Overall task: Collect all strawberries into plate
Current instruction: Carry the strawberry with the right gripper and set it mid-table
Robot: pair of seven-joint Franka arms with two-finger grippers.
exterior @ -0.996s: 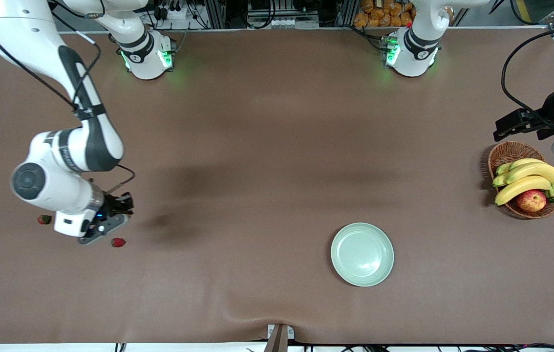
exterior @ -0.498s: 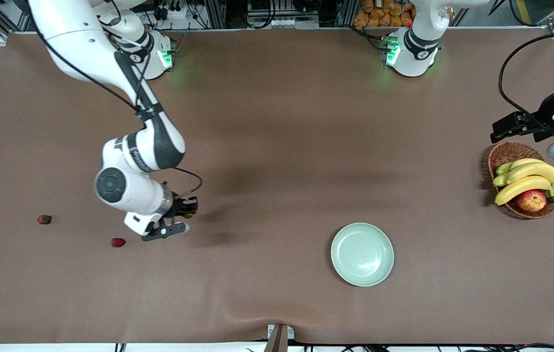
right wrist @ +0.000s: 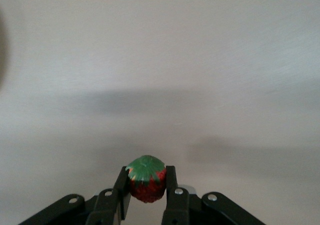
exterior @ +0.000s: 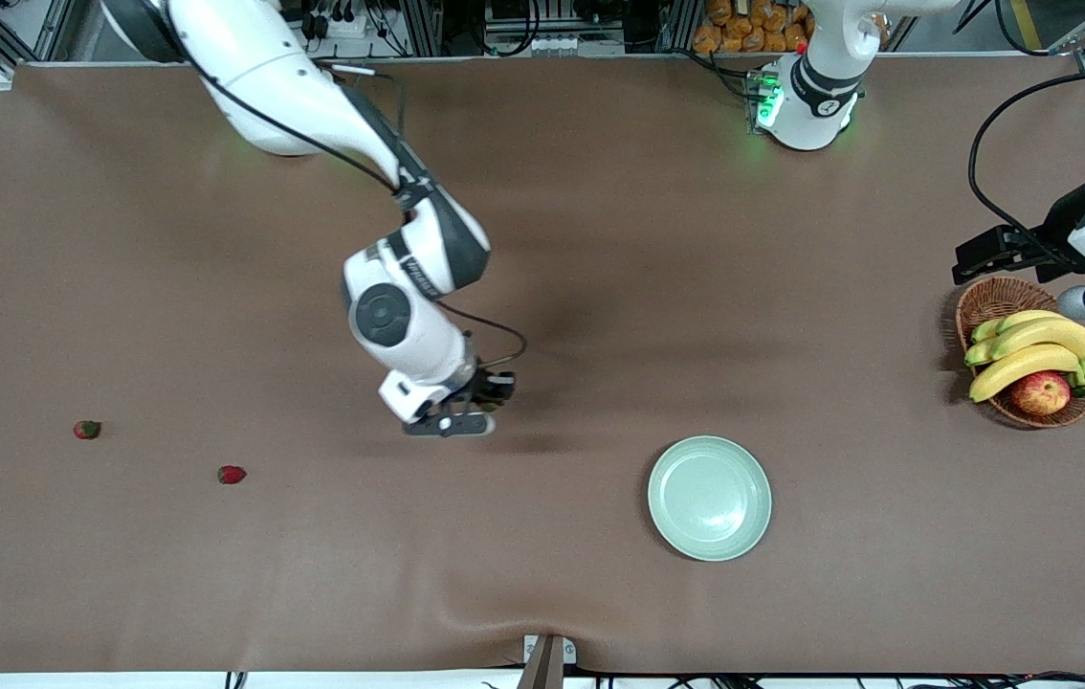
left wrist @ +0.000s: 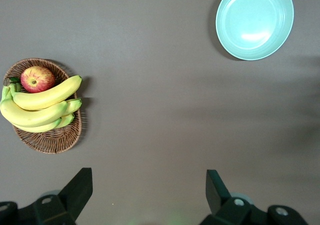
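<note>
Right gripper [right wrist: 145, 195]: clamped on one strawberry [right wrist: 146, 185], cap up, pinched between both fingers [right wrist: 121, 192], up in the air over bare table between the loose berries and the plate [exterior: 710, 498]. Nothing of the plate visible from the right wrist, only plain tabletop ahead.

Possible trouble, judged from this: a small, rounded berry held at its sides only; slipping out on the way, or rolling off the shallow rim if let go too high or near the edge. Too hard a squeeze could bruise it. Release over the middle of the dish looks safest.

Outward from the tool: plate toward the left arm's end from the gripper and nearer to the front camera, empty, nothing in it yet. Two more strawberries on the table toward the right arm's end from the gripper, one [exterior: 232, 474] closer to it, the other [exterior: 87, 430] well apart, both still to collect.

Left gripper [left wrist: 147, 192]: jaws wide apart, holding nothing, waiting above the table by the wicker basket [exterior: 990, 299]. Basket holding bananas [exterior: 1030, 349] and an apple [exterior: 1040, 392]; no berries in it.
</note>
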